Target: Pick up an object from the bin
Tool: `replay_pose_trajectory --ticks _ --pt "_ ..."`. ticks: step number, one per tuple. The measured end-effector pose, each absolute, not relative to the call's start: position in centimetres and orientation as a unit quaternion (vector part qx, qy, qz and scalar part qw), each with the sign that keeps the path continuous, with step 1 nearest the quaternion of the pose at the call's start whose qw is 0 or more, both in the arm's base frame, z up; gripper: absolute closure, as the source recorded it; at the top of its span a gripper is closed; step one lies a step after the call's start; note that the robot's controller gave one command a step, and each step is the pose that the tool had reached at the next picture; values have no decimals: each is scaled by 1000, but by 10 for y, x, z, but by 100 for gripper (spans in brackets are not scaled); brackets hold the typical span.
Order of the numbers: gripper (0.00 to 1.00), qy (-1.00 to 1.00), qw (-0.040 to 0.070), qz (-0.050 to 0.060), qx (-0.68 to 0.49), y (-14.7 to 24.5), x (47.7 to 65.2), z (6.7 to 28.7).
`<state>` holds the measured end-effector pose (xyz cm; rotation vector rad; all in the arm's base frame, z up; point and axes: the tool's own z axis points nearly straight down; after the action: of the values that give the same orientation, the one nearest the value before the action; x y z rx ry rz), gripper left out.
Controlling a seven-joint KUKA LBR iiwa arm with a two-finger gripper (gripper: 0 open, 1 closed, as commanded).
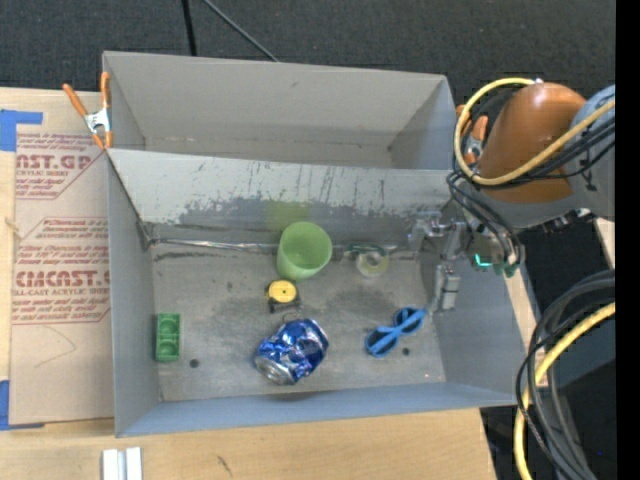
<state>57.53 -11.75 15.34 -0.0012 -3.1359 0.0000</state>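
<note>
My gripper hangs over the right side of the bin, close to the right wall, with nothing visibly held. Just below and left of it a small blue looped plastic thing, shaped like a pair of toy glasses, lies on the floor. To the gripper's left, near the back wall, sits a small pale ring.
A light green cup stands at the middle back. In front of it lie a small yellow disc and a crushed blue and white can. A green block lies at the front left. The arm and its cables hang over the right rim.
</note>
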Motion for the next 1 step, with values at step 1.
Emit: replay_pose_trajectory --ticks 1 --pt "0 -976 2 -1 217 -121 511 68"
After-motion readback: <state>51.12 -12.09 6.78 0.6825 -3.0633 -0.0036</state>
